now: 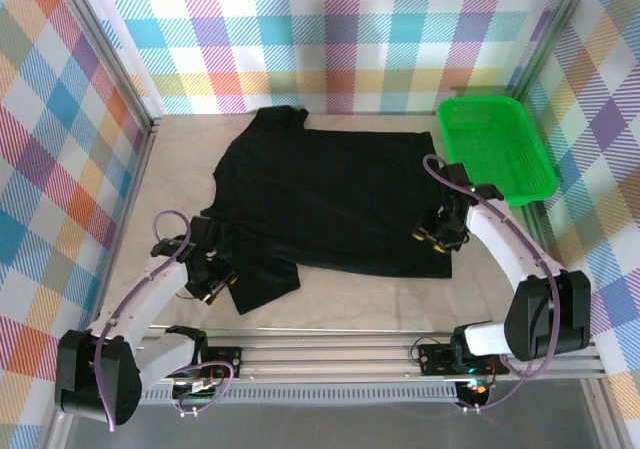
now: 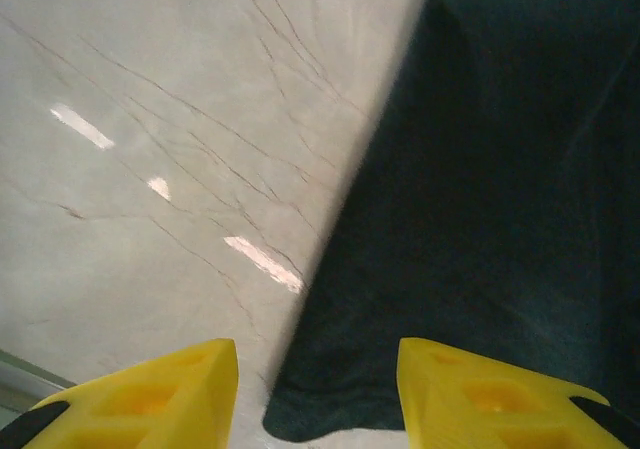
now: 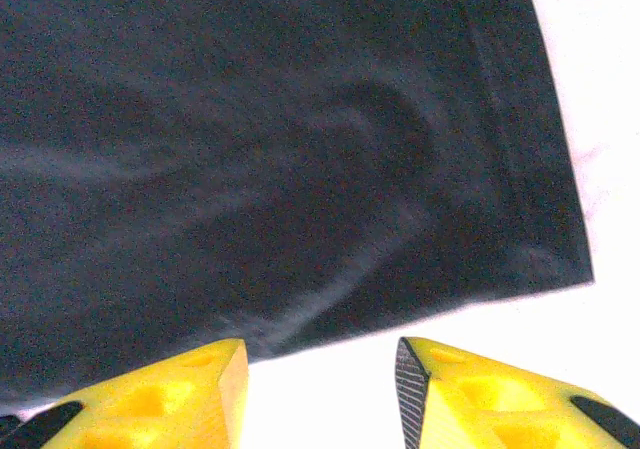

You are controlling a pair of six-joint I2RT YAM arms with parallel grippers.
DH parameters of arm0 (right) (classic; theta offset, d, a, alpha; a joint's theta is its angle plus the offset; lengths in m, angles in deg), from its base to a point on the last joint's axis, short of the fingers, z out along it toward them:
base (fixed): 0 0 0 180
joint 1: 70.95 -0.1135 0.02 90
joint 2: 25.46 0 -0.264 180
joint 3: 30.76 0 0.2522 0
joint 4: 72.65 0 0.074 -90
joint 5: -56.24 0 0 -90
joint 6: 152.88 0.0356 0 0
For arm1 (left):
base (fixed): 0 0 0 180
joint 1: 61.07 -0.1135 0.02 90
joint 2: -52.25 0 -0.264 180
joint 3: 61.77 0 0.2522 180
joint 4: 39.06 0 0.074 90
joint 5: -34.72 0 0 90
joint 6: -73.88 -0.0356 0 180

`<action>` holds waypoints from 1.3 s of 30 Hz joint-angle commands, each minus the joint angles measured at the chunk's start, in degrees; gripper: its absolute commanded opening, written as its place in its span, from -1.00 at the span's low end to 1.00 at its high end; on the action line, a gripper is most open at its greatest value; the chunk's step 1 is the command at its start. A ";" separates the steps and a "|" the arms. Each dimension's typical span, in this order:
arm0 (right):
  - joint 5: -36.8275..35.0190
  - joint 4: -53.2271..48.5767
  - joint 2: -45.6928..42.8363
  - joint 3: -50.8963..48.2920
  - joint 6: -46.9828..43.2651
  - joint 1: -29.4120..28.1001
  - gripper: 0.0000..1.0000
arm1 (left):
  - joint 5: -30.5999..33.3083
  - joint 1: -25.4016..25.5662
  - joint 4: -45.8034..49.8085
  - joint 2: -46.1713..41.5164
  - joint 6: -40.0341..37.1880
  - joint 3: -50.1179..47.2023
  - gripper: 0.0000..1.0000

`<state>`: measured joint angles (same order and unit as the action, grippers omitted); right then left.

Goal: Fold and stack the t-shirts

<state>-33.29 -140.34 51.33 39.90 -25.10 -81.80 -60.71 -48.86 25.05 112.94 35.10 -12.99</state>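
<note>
Top external view: the left gripper (image 1: 212, 289), fingers spread, hangs over the near-left sleeve of the black t-shirt (image 1: 330, 199). The right gripper (image 1: 437, 239), also spread and holding nothing, is at its near-right hem corner. The t-shirt lies flat on the table (image 1: 350, 304), with a green basket (image 1: 495, 144) at the far right.

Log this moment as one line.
t-shirt: flat on table, unfolded | left jaws: open at near sleeve | right jaws: open at near-right hem corner | green basket: far right
</note>
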 commanded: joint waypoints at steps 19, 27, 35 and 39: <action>-1.51 0.50 -4.35 -10.94 7.12 7.32 -0.06 | 0.43 12.65 -5.96 3.06 11.02 -6.81 -1.00; 1.65 6.38 -4.01 -17.59 10.65 14.02 -0.16 | -0.28 12.55 13.59 -15.31 12.58 -8.40 -1.00; 3.10 11.80 0.20 -20.30 10.62 14.70 -0.22 | 0.07 12.61 17.38 -15.88 13.14 -4.81 -1.00; 3.92 12.78 2.48 -21.03 11.01 14.64 -0.24 | -3.34 12.67 17.43 -16.13 13.01 -6.22 -1.00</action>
<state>-31.08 -129.54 52.84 19.97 -15.22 -67.48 -61.28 -36.75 35.56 97.11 47.74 -18.91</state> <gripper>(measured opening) 0.383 0.060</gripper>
